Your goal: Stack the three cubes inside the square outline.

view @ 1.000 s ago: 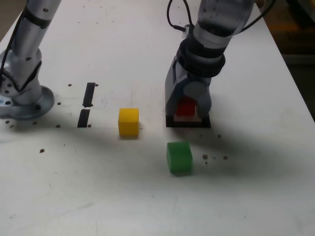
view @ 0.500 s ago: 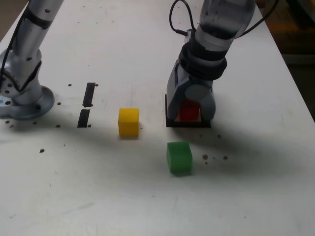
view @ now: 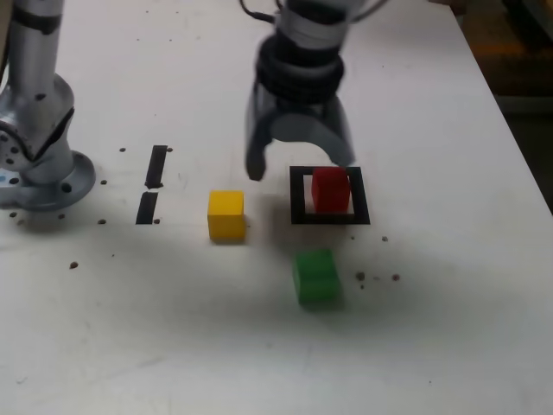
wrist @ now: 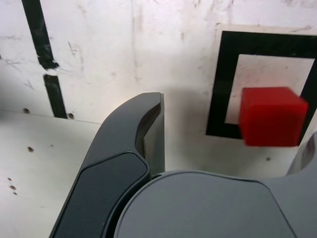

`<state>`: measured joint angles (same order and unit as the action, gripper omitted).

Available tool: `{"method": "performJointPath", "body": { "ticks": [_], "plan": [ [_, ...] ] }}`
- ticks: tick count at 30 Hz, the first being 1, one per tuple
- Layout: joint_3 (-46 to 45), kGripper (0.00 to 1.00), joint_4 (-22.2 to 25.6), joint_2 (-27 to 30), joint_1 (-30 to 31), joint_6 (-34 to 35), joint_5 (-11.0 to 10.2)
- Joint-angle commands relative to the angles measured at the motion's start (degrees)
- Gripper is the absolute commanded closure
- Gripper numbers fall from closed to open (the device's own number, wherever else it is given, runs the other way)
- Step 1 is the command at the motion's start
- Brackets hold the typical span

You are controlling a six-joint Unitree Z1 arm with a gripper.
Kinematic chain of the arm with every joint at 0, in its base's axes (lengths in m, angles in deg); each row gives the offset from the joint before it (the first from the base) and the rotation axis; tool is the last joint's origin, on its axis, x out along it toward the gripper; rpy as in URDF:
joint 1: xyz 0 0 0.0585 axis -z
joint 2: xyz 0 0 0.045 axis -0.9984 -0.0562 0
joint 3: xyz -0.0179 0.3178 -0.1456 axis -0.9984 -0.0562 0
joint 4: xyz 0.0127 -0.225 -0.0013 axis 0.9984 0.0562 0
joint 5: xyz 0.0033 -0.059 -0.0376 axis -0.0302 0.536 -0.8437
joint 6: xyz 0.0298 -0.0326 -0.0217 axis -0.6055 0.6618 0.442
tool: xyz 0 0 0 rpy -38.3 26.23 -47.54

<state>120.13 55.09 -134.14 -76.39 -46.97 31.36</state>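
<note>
My hand (view: 302, 169) hangs spread wide and empty above the tabletop (view: 449, 337), holding nothing. In the exterior view the red cube (view: 330, 189) sits just at my four o'clock, inside the square outline (view: 298, 197). The yellow cube (view: 225, 213) lies at my eight o'clock, outside the outline, and the green cube (view: 315, 277) at six o'clock, below the frame.

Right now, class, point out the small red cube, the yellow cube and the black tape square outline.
small red cube (view: 330, 189), exterior view, front face.
yellow cube (view: 225, 213), exterior view, front face.
black tape square outline (view: 330, 220), exterior view, near strip of tape.
</note>
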Motion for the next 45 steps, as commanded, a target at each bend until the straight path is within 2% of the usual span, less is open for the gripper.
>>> {"method": "performJointPath", "body": {
  "ticks": [1, 6, 10, 18, 24, 28, 35, 40, 45],
  "plan": [
    [-1.85, 0.0, -0.16, 7.33, 0.45, -1.02, 0.61],
    [-7.59, 0.01, 0.96, 12.25, 2.29, -2.35, 2.46],
    [-10.61, 0.03, 0.58, 12.62, 4.22, -1.71, 3.25],
    [-19.11, 0.06, -9.55, 9.55, 6.75, 0.6, 5.4],
    [-20.35, 0.13, -10.94, 7.84, 6.75, 0.71, 5.51],
    [-20.78, 0.25, -11.26, 6.94, 6.75, 1.57, 5.74],
    [-23.37, 0.58, -15.61, 6.82, 6.75, 3.5, 4.69],
    [-24.72, 0.69, -19.06, 6.76, 7.0, 3.5, 4.5],
    [-24.35, 0.76, -19.28, 6.72, 7.37, 3.56, 4.08]
  ]
}}
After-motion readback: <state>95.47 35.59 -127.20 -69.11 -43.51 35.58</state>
